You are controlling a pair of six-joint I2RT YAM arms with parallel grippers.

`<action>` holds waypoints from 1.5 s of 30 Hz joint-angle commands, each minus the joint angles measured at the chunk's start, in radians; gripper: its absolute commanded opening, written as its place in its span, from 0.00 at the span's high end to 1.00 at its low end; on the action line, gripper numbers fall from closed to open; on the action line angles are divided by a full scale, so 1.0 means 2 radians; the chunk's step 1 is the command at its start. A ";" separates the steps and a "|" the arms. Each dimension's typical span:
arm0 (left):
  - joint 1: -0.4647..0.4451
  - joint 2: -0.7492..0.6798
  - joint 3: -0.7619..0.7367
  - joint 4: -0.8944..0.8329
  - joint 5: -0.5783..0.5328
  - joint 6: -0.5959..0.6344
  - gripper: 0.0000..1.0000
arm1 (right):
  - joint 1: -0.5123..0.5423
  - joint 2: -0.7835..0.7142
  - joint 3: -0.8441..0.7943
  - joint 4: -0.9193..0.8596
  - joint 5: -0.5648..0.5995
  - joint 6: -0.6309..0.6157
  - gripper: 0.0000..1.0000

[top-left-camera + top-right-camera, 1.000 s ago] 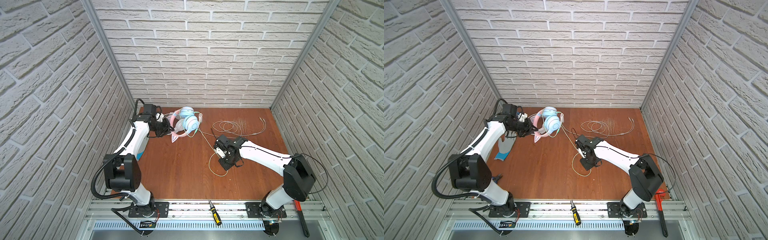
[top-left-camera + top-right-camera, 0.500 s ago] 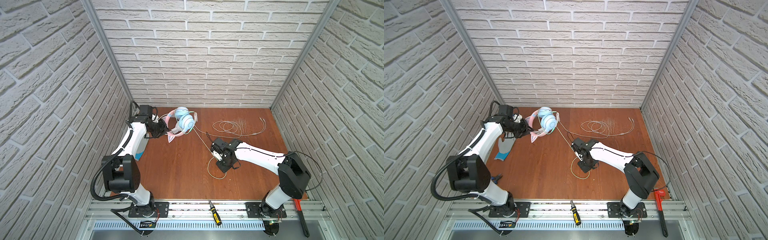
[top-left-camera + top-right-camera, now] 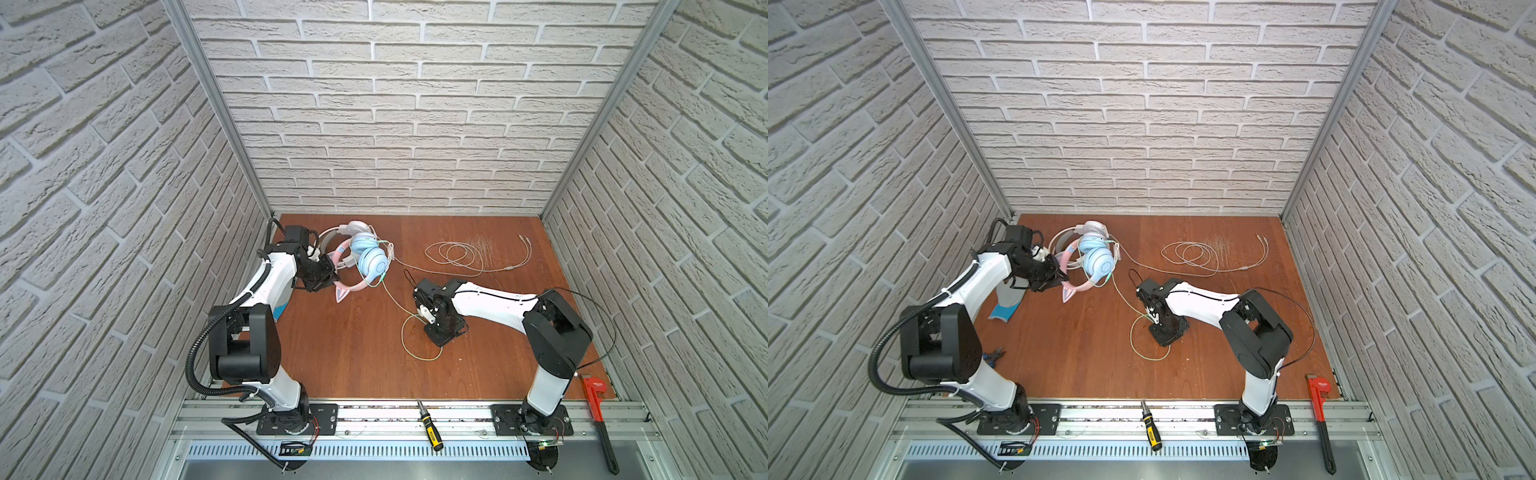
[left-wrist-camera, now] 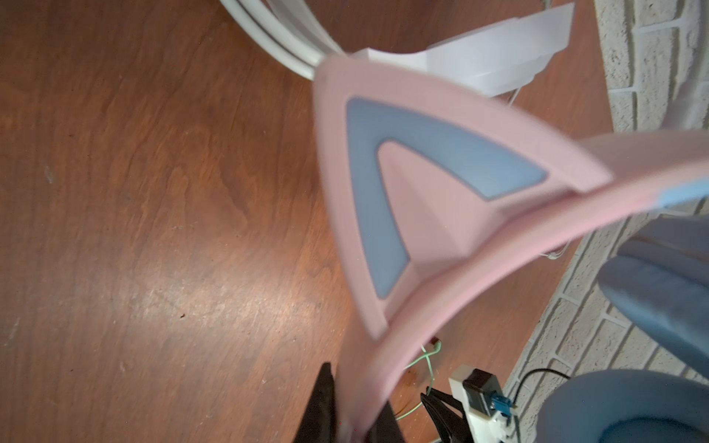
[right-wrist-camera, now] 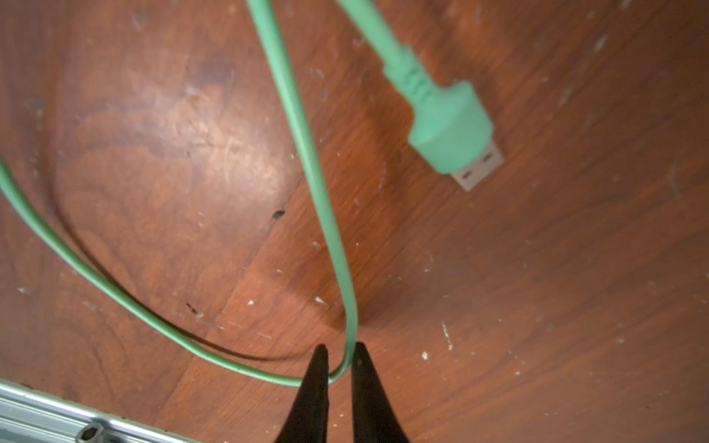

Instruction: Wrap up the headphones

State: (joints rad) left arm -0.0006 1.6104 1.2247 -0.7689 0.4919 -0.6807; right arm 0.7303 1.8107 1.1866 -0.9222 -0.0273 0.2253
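Note:
The pink-banded cat-ear headphones [image 3: 372, 259] [image 3: 1096, 261] lie at the back left. They partly overlap the white headphones [image 3: 357, 227] [image 3: 1094, 227]. My left gripper [image 3: 330, 274] [image 3: 1061, 276] [image 4: 355, 414] is shut on the pink headband beside a cat ear [image 4: 403, 199]. The green cable [image 3: 395, 301] [image 5: 307, 153] runs from the cups to a loop mid-table. My right gripper [image 3: 438, 343] [image 3: 1160, 338] [image 5: 339, 360] points down there, narrowly open. The cable passes loosely between its tips. The green USB plug [image 5: 449, 130] hangs in the air nearby.
The white cable [image 3: 457, 255] [image 3: 1192, 253] lies coiled at the back right. A grey-and-blue object [image 3: 1009, 299] sits under the left arm, with pliers [image 3: 994, 355] near its base. A screwdriver [image 3: 430, 426] and a red pipe wrench [image 3: 598, 411] rest on the front rail. Brick walls enclose three sides.
My right jaws have parted a little from shut on the green cable, and that gripper shifted slightly left. The left gripper moved the pink pair slightly, so more of the white pair shows.

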 commanded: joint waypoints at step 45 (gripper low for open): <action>-0.002 0.042 -0.003 0.018 -0.006 0.031 1.00 | 0.125 0.080 0.087 0.113 0.017 0.039 0.68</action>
State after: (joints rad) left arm -0.0021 1.6947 1.1801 -0.7555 0.4538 -0.6388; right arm 0.9585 1.9549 1.3334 -0.6846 -0.0078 0.3218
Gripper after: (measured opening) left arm 0.130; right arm 0.329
